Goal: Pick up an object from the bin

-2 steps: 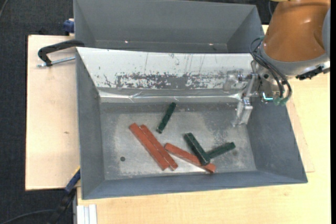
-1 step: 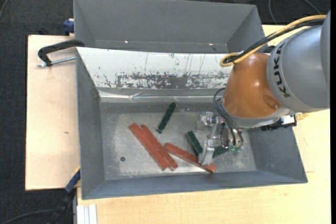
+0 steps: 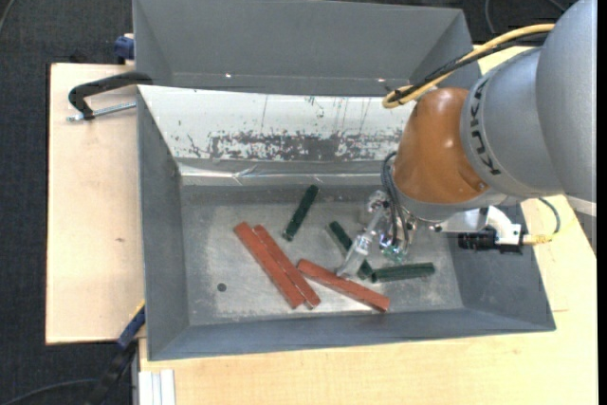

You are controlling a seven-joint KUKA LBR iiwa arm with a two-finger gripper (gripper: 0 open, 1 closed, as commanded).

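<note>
**A:** Grey jointed robot arm [image 3: 560, 100], with an orange wrist cover [image 3: 432, 152] and a yellow cable [image 3: 474, 54] along it, stands highest, entering from the right. What lies under its tip?

**B:** Its fingers [image 3: 361, 251] are low over the right half of the floor of the grey metal bin [image 3: 159, 232]. Nearest to them is a long, flat red-brown strip [image 3: 343, 286]. It lies slantwise along the front of the floor, and the tip is just behind its middle.

**A:** Do they grip it?

**B:** I cannot tell whether the fingers are apart or together. Nor can I tell whether they touch the strip.

**A:** What else is close?

**B:** Just right of the tip, a dark green bar [image 3: 403, 272] lies almost level, with its left end next to the strip. A dark green stick slants under the fingers, from behind and left of the tip to just right of it.

**A:** And further out?

**B:** Another dark green stick [image 3: 302, 211] lies slantwise near the middle of the floor, apart from the others. Two more red-brown strips [image 3: 277, 266] lie side by side, touching along their length. They slant from the middle-left toward the front, and the first strip's left end comes up against the side of the right-hand one. Beyond those, toward the left front corner, a small dark spot [image 3: 221, 288] shows on the bare floor.
</note>
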